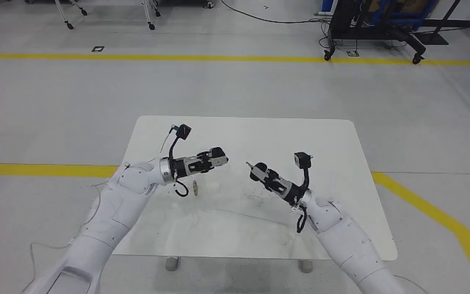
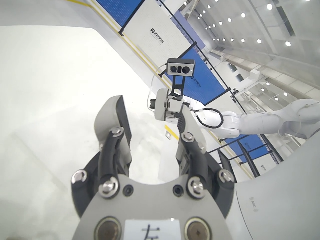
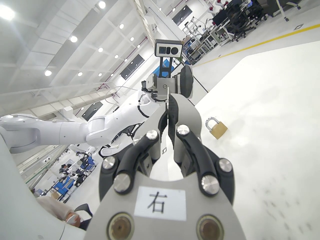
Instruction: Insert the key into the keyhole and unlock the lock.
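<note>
A brass padlock point(image 1: 197, 187) with a silver shackle stands on its narrow edge on the white table point(image 1: 323, 140); in the right wrist view the padlock point(image 3: 217, 128) sits off to one side of my fingers. My left gripper point(image 1: 220, 159) hovers just above and beyond it, open point(image 2: 151, 104), with nothing between its fingers. My right gripper point(image 1: 252, 167) faces the left one across a small gap near the table's middle. It is shut point(image 3: 168, 101) on a thin metal sliver that sticks out at its tip, which looks like the key.
Faint scuff marks point(image 3: 280, 201) dot the table near the right arm. Bare tabletop surrounds the padlock on all sides. Yellow floor lines point(image 1: 220, 57) and equipment carts lie beyond the table's far edge.
</note>
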`<control>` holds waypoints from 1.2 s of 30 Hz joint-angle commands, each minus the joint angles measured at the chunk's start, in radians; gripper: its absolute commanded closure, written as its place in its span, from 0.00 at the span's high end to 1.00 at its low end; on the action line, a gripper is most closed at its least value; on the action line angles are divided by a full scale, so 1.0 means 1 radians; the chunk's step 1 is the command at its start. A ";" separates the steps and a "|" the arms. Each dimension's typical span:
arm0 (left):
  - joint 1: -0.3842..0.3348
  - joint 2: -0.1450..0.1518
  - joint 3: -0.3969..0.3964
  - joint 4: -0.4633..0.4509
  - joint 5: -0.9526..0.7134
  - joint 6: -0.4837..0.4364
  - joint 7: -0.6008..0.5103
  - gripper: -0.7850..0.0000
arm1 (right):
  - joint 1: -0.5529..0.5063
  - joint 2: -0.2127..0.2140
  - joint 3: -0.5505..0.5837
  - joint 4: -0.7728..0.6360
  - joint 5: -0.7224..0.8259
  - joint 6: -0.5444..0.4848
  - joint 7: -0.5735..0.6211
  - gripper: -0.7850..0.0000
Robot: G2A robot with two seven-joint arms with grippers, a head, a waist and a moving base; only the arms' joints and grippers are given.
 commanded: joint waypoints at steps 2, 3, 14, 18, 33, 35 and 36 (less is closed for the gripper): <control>0.066 0.044 -0.123 -0.127 0.230 0.082 0.075 1.00 | -0.018 0.003 0.033 -0.001 -0.010 -0.013 -0.054 0.00; 0.109 0.061 -0.174 -0.211 0.348 0.141 0.106 1.00 | -0.018 0.003 0.033 -0.001 -0.010 -0.013 -0.054 0.00; 0.566 0.125 -0.299 -0.859 1.086 0.791 -0.045 1.00 | -0.018 0.003 0.033 -0.001 -0.010 -0.013 -0.054 0.00; 0.513 0.107 -0.201 -0.803 1.175 0.909 -0.077 0.96 | -0.018 0.003 0.033 -0.001 -0.010 -0.013 -0.054 0.00; 0.364 0.049 -0.045 -0.657 1.165 1.093 -0.099 0.46 | -0.018 0.003 0.033 -0.001 -0.010 -0.013 -0.054 0.00; 0.346 0.043 -0.035 -0.637 1.175 1.106 -0.099 0.45 | -0.018 0.003 0.033 -0.001 -0.010 -0.013 -0.054 0.00; 0.337 0.040 -0.029 -0.627 1.177 1.109 -0.099 0.45 | -0.018 0.003 0.033 -0.001 -0.010 -0.013 -0.054 0.00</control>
